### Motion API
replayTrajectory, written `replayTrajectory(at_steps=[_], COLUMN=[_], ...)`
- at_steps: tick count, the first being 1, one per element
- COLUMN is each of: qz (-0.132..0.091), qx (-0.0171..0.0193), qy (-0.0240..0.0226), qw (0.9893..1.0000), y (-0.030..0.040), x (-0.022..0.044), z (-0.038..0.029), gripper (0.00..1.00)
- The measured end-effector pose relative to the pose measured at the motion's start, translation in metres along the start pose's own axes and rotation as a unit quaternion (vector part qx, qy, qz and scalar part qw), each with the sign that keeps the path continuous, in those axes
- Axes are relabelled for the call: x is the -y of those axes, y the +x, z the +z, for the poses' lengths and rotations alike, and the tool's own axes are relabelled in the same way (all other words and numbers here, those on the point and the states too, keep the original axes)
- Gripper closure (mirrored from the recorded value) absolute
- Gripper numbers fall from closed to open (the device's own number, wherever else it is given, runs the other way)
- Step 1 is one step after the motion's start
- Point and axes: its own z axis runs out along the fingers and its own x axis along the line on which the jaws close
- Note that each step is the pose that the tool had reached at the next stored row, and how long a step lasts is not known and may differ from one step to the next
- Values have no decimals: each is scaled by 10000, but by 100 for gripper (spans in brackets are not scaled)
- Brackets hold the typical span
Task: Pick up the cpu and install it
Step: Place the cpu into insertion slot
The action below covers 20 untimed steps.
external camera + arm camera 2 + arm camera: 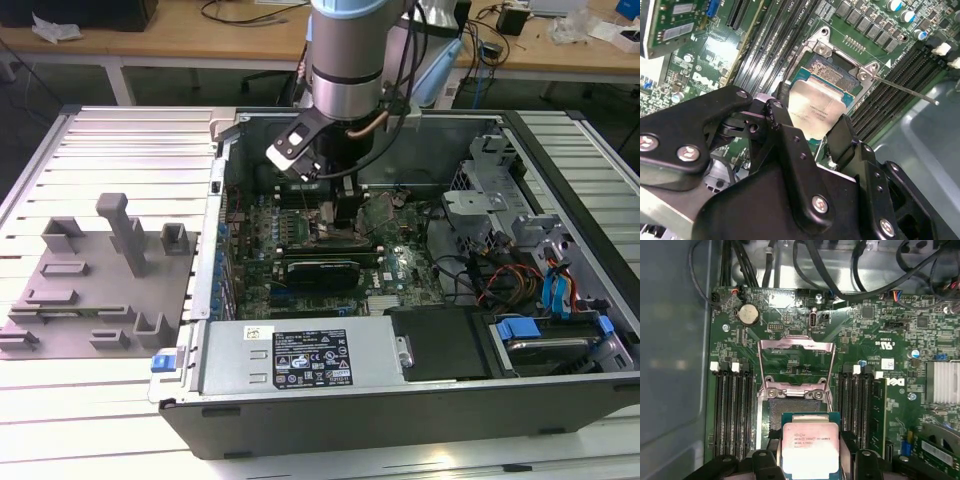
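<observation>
Green motherboard point(875, 340) behind, cpu point(810, 452) clamped in gripper point(812, 462), over open socket point(790, 404)

Black-and-white printed label point(310, 358) mid-face on the power supply point(230, 365), lines too small to read, yellow sticker point(260, 333) at the label's corner, faint etched lines on the cpu point(811, 450) lid, white logo lettering point(896, 383) and tiny silkscreen marks on the motherboard point(865, 340).

The gripper point(812, 120) covers the cpu point(817, 105) at its near edges
</observation>
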Motion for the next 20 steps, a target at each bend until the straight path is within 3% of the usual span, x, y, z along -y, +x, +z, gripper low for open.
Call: replayTrajectory(at_steps=[6,20], qz=[5,14], qx=[-3,-3], qy=[0,1], qw=[10000,10000], y=[35,94], x=[21,35], z=[115,264], gripper=[45,45])
